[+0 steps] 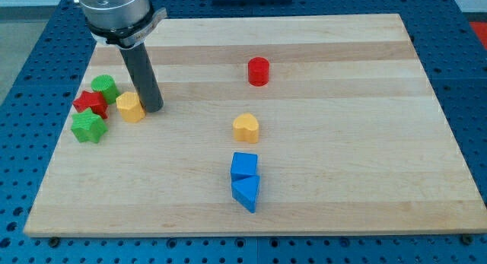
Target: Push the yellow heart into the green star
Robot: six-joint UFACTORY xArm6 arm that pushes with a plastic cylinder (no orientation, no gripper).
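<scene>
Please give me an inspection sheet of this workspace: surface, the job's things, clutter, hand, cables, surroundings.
Surface: wooden board, flat, no damage seen.
Job's things: yellow heart near the centre, alone; green star at the view's left edge, far from the heart.
Clutter: red star, green cylinder and yellow hexagon clustered by the green star; red cylinder alone near the top; blue cube touching blue triangle below the heart.
Hand: none; my tip sits just right of the yellow hexagon.
Cables: nothing seen.
Surroundings: blue perforated table around the board.
</scene>
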